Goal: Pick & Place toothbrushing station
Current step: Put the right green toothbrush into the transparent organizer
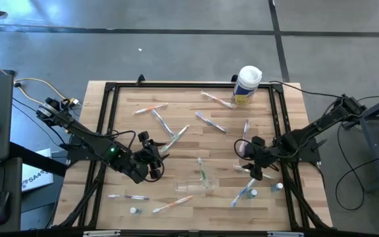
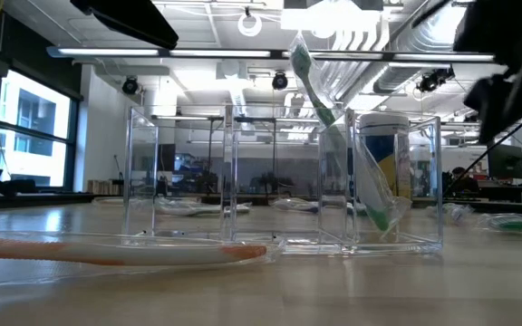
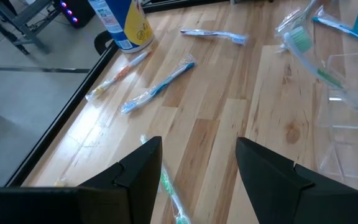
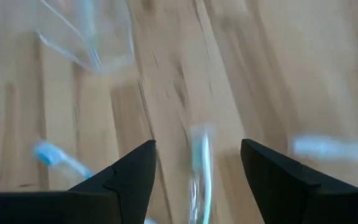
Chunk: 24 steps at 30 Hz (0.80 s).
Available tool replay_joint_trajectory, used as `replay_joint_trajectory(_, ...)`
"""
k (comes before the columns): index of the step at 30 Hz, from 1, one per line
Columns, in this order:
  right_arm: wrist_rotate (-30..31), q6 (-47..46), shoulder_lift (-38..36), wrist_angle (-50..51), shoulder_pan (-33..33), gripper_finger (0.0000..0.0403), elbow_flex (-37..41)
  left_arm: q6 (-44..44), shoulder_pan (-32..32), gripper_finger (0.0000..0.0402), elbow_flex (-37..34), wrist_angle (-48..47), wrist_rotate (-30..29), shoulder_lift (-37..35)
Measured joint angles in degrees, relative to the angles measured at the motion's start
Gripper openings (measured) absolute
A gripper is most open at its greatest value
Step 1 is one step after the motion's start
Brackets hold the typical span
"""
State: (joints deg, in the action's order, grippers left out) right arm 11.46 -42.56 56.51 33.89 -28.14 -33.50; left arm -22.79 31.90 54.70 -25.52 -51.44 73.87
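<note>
Here the clear holder (image 1: 195,182) sits near the table's front edge, one green toothbrush (image 1: 202,172) standing in it. Left of the holder, the left gripper (image 1: 155,158) hovers open and empty; right of it, the right gripper (image 1: 254,168) hovers open and empty too.

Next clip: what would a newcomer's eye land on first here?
Wrapped toothbrushes lie scattered all over the wooden table. Near its front centre stands a clear organizer with one green toothbrush leaning in it. Both arms hover with open jaws: left gripper left of the organizer, right gripper to its right; a white canister stands at the back.
</note>
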Motion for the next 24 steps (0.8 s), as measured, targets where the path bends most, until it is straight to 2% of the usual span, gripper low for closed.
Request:
replay_joint_trajectory(4,-4.3,-7.2,0.1,5.9,0.0,0.0227,0.0,0.0,0.0,0.0203,0.0,0.0,0.0,0.0)
replay_joint_trajectory(11,-3.5,-10.2,1.4,7.2,0.0,0.0227,0.0,0.0,0.0,0.0203,0.0,0.0,0.0,0.0)
replay_joint_trajectory(24,-5.0,-6.7,15.8,3.1,0.0,0.0227,0.0,0.0,0.0,0.0203,0.0,-0.1,0.0,0.0)
